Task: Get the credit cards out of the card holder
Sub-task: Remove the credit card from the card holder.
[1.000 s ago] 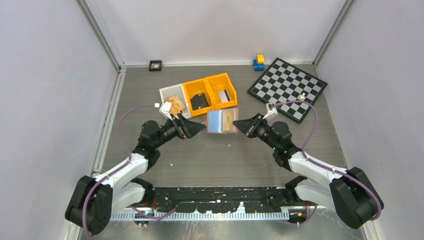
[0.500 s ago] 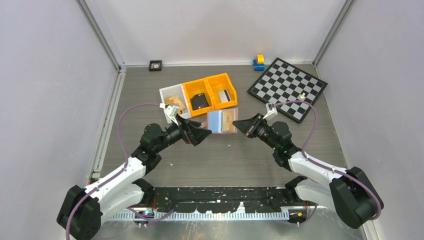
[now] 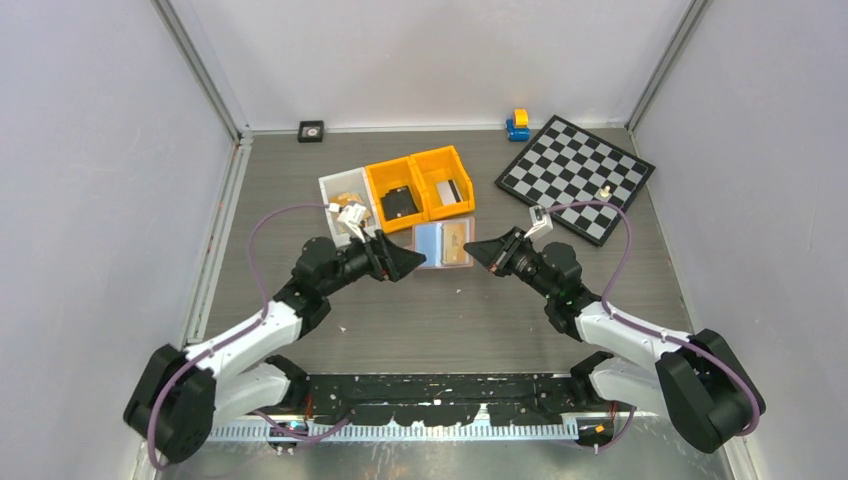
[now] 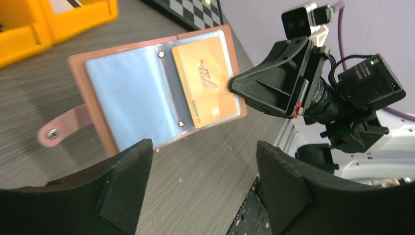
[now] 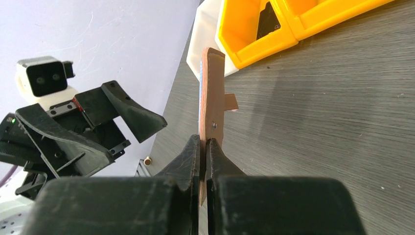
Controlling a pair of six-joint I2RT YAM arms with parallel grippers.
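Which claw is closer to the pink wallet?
Right. The right gripper is clamped on the card holder at its edge; the left gripper hangs open just off its opposite side.

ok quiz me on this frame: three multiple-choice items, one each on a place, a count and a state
1. Where is the card holder in the top view?
A) just on the arms' side of the orange bins
B) beyond them, by the back wall
C) inside one of them

2. How many orange bins are there?
A) one
B) two
C) four

3. What is the state of the right gripper?
A) open, with nothing between the jaws
B) shut on nothing
C) shut on the card holder's edge

Answers:
1 A: the top view shows the open holder directly in front of the bins, between the two arms.
2 B: two orange bins stand side by side.
3 C: the right wrist view shows the fingers pinched on the holder's brown edge.
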